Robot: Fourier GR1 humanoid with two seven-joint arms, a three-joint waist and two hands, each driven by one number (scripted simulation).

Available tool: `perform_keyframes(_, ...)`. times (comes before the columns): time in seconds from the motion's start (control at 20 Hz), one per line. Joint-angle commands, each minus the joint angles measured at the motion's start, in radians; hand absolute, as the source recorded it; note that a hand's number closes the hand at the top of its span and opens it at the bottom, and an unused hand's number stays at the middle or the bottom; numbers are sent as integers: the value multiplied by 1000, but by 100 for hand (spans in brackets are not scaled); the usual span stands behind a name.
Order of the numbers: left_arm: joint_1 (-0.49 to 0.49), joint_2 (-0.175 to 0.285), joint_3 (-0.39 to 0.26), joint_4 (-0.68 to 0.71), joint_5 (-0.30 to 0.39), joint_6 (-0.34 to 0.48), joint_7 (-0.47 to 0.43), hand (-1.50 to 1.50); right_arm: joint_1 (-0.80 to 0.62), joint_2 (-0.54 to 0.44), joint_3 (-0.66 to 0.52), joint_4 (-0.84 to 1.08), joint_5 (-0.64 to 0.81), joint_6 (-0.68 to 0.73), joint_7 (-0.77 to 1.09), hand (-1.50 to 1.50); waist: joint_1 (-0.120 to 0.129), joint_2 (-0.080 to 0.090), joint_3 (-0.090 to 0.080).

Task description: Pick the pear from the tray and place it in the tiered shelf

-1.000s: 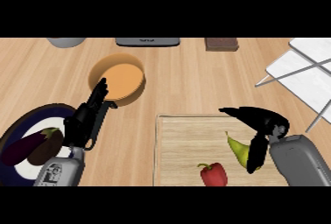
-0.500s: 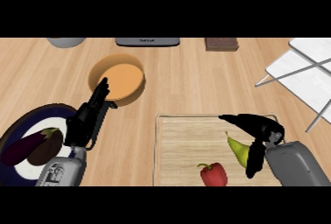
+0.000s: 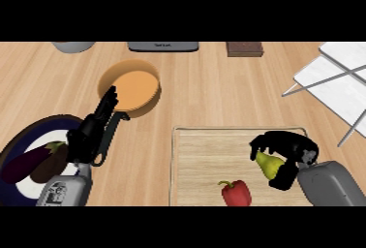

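Right hand has dropped onto the pear at the tray's right side, fingers now curling round it, so lifting to the shelf looks next.

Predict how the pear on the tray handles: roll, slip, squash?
Likely rigid: the pear shows no dent under the right hand curled round it. Its tapered shape may slip toward the narrow end. On the flat tray, its rounded body could roll if nudged.

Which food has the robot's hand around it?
The yellow-green pear on the tray: the right hand curls round it. The red pepper lies bare beside it, and the purple eggplant sits away on the plate.
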Motion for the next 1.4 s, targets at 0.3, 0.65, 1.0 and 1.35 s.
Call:
perform_keyframes(0.3, -14, -24, -13, 14, -22, 11, -3, 0, -51, 140, -120, 103, 131, -238, 185, 150, 16, 6, 2)
perform_keyframes(0.65, -33, -7, -2, 15, -25, 8, -4, 0, -161, 259, -353, 92, 288, -666, 618, 150, 25, 10, 1)
perform_keyframes(1.0, -53, -27, -37, 29, -24, -18, -7, 0, -381, 335, -333, 140, 465, -1108, 879, 150, 83, 21, 3)
perform_keyframes(1.35, -71, -21, -24, 36, -21, -18, 5, 0, -616, 337, -292, 266, 690, -1323, 1011, 150, 81, 18, 0)
